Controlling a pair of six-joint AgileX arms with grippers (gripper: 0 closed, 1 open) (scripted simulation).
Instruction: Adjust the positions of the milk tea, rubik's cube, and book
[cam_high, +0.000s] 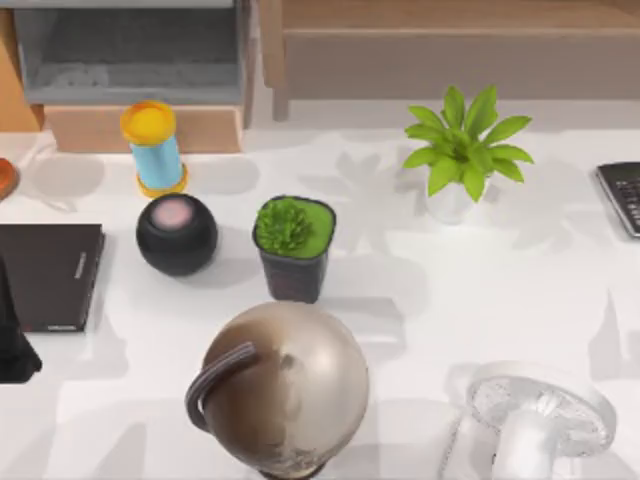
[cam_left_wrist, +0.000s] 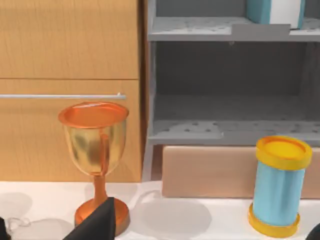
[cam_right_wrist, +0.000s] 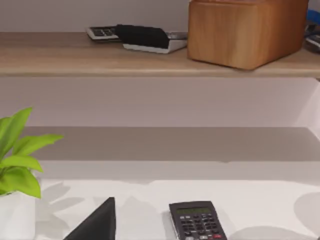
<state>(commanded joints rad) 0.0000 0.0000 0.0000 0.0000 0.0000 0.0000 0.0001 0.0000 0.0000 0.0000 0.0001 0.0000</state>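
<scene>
The milk tea (cam_high: 153, 148), a light blue cup with a yellow lid, stands upright at the back left of the table, in front of the grey shelf unit (cam_high: 130, 55). In the left wrist view the milk tea (cam_left_wrist: 279, 186) is beside a wooden block at the shelf's foot. A teal and white book (cam_left_wrist: 275, 11) stands on an upper grey shelf. The rubik's cube is out of view. My left gripper (cam_left_wrist: 99, 224) shows as a dark tip low down near a goblet, and the left arm (cam_high: 14, 340) sits at the table's left edge. My right gripper (cam_right_wrist: 97, 222) hangs near a calculator.
A black speaker (cam_high: 177, 234), a potted succulent (cam_high: 293, 245) and a large globe (cam_high: 280, 385) crowd the middle left. A thin black book (cam_high: 45, 275) lies at the left. A leafy plant (cam_high: 465, 150), a calculator (cam_high: 622, 195) and a white fan (cam_high: 540, 415) stand on the right. An orange goblet (cam_left_wrist: 95, 150) stands by the cabinet.
</scene>
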